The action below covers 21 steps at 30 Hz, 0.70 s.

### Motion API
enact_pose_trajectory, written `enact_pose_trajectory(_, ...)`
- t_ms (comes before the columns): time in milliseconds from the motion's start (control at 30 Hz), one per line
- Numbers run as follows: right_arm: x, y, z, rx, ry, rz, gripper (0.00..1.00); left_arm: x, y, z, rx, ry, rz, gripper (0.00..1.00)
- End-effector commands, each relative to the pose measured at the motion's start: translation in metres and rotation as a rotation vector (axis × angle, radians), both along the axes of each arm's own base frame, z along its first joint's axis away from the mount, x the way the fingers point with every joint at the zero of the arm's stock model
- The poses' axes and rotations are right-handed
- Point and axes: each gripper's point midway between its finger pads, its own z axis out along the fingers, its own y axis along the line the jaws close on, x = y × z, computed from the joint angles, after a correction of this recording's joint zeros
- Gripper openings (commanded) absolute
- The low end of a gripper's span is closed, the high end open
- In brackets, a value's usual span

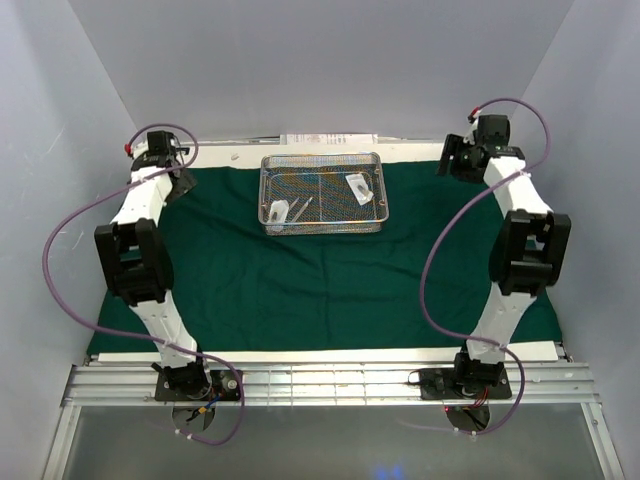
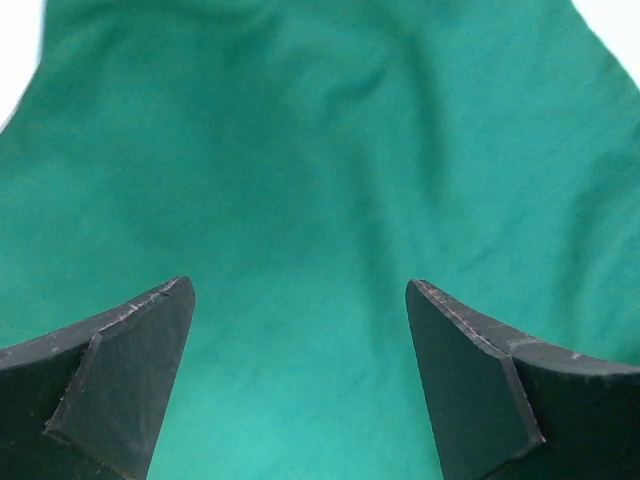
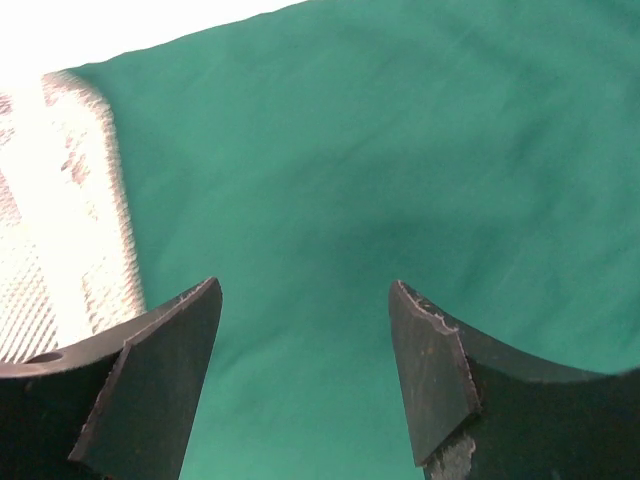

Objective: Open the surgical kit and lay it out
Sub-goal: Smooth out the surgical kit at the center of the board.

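- The green cloth lies spread flat over the worktop, so the unwrapping looks done.
- The wire tray sits at the far middle of the cloth, with two white packets and the tweezers inside it.
- The left arm hangs over the far left corner, jaws wide apart and holding nothing.
- The right arm hangs to the right of the tray, jaws apart and holding nothing.
- Likely next: reach into the tray, pinch one small item, and set it out on bare cloth.
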Motion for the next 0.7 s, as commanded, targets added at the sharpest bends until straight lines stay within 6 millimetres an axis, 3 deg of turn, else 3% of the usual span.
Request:
enact_pose_trajectory(0,-0.034,0.009,0.006,-0.018,0.009,-0.048,0.74,-0.047,-0.001,-0.011,-0.019,0.077,0.066,0.98)
enact_pose_trajectory(133,-0.094,0.018,-0.011,-0.022,0.094,-0.073,0.74,-0.088,-0.006,-0.035,-0.044,0.173,0.07,0.98)
enact_pose_trajectory(200,-0.111,0.014,-0.018,-0.039,0.11,-0.098,0.74,-0.111,-0.009,-0.048,-0.059,0.223,0.074,0.98)
enact_pose_trajectory(233,-0.119,0.013,-0.012,-0.039,0.097,-0.105,0.74,-0.118,-0.009,-0.052,-0.067,0.236,0.079,0.98)
enact_pose_trajectory(267,-0.133,0.013,-0.025,-0.043,0.131,-0.109,0.74,-0.124,-0.01,-0.056,-0.079,0.246,0.079,0.98)
enact_pose_trajectory(367,-0.152,0.01,-0.032,-0.057,0.148,-0.126,0.74,-0.145,-0.011,-0.066,-0.091,0.29,0.084,0.98)
enact_pose_trajectory(667,-0.175,-0.01,-0.048,-0.094,0.194,-0.251,0.74,-0.182,-0.018,-0.081,-0.127,0.385,0.092,0.98)
